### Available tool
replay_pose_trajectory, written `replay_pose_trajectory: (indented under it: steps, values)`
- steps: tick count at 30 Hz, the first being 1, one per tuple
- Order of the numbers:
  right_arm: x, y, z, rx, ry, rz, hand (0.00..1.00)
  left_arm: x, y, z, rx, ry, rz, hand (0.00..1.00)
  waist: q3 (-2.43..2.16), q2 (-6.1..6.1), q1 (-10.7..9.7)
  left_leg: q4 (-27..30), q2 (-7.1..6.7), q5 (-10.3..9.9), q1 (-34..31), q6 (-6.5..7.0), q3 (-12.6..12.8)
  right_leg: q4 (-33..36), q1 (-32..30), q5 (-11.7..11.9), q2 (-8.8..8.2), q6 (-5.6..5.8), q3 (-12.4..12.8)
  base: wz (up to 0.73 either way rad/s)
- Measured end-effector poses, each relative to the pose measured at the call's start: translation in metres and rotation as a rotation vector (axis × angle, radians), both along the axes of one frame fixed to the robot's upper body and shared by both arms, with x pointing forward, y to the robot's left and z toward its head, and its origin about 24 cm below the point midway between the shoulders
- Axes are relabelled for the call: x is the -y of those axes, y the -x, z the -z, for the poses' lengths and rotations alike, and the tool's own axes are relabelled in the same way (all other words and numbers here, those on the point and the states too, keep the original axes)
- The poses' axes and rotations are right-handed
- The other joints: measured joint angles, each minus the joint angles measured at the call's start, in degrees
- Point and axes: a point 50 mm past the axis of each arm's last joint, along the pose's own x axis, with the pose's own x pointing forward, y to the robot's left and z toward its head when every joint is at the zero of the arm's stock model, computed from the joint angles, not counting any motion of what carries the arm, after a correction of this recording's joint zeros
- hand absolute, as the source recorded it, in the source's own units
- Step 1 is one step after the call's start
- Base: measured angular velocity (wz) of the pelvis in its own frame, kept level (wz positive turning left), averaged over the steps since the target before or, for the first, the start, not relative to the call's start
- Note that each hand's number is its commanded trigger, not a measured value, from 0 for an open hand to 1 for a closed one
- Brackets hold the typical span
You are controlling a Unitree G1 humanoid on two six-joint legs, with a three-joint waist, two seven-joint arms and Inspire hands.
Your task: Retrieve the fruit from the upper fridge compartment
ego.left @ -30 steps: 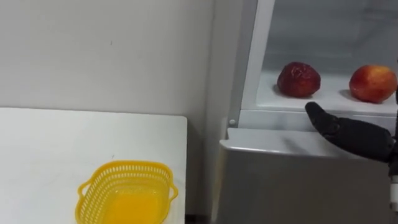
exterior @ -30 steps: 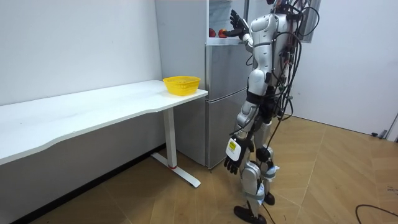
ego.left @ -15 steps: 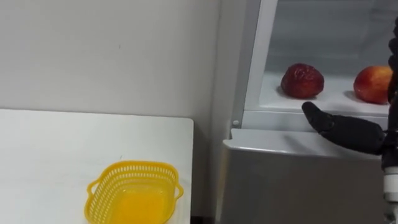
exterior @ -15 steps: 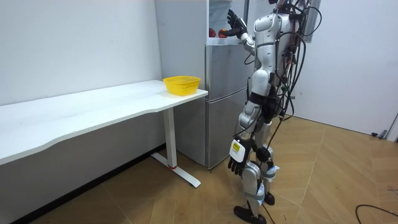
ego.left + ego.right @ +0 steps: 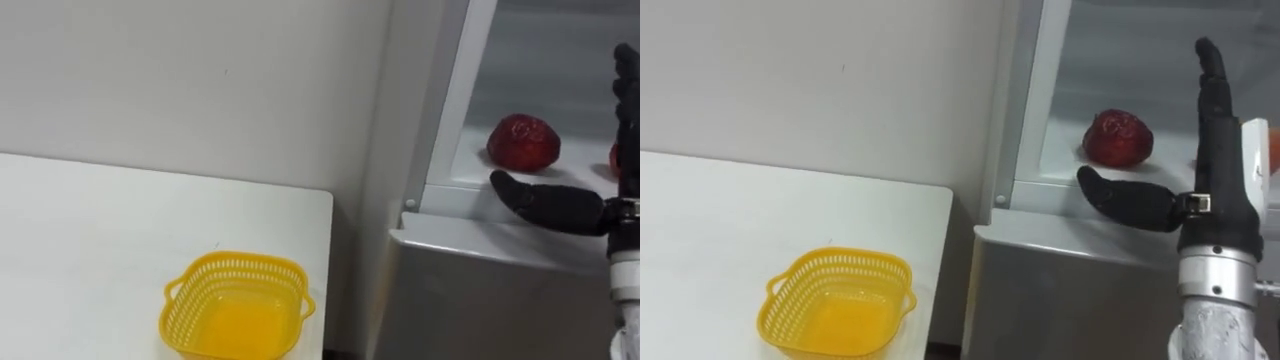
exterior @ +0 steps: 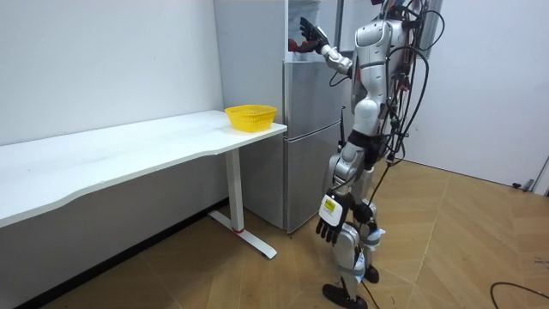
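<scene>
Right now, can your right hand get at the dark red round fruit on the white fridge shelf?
Probably yes. The right hand is open, raised before the white fridge shelf; the compartment stands open and nothing lies between the hand and the dark red round fruit.

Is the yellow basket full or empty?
Empty. Inside the yellow basket on the white table only its bare yellow bottom shows; the red fruit sits on the fridge shelf.

Before the open fridge (image 5: 1070, 290) the right hand (image 5: 1220, 190) stood, fingers straight up, thumb out. A red fruit (image 5: 1118, 138) lay on the fridge's shelf (image 5: 1060, 178). Left of the fridge, a basket (image 5: 840, 256) sat on the surface (image 5: 720, 220).
</scene>
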Motion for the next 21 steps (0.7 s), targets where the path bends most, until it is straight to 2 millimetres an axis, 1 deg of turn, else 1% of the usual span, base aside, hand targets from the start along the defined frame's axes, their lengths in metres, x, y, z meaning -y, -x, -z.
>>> replay_pose_trajectory:
  steps: [3,6,12,18,21]
  values:
    - [0.005,-0.008,-0.002,-0.017,0.006,0.017,0.0,-0.002,-0.002,-0.001,0.005,-0.006,0.003,0.0,-0.07,-0.13,-0.1,0.0,-0.03,0.0,0.1,0.0,-0.7,0.0,0.1,0.0,-0.1,0.0,-1.3,0.16]
    - [0.006,-0.012,-0.007,-0.014,0.007,0.023,0.0,-0.004,-0.002,-0.002,0.015,-0.01,-0.013,0.0,-0.06,-0.11,0.1,0.0,0.05,0.0,0.0,0.0,-0.9,0.0,0.1,0.0,-0.07,0.0,-1.5,0.03]
    - [0.007,-0.013,-0.011,0.005,0.007,0.034,0.0,-0.006,-0.002,-0.002,0.018,-0.015,-0.02,0.0,0.02,0.04,0.0,0.3,-0.1,0.0,-0.1,0.0,-1.9,-0.1,0.4,0.0,-0.18,0.0,-2.2,0.05]
    - [0.012,-0.014,-0.012,-0.002,0.026,0.047,0.0,-0.007,-0.002,-0.003,0.03,-0.018,-0.017,0.0,-0.09,0.18,0.0,0.7,-0.15,0.0,-1.0,0.0,-2.1,-0.1,0.2,0.0,-0.28,0.0,-2.6,0.01]
    - [0.014,-0.018,-0.014,-0.011,0.027,0.054,0.0,-0.007,-0.002,-0.004,0.033,-0.021,-0.024,0.0,-0.14,0.27,0.0,0.8,-0.21,0.1,-1.2,0.04,-2.1,0.0,0.1,0.0,-0.32,0.0,-2.6,0.0]
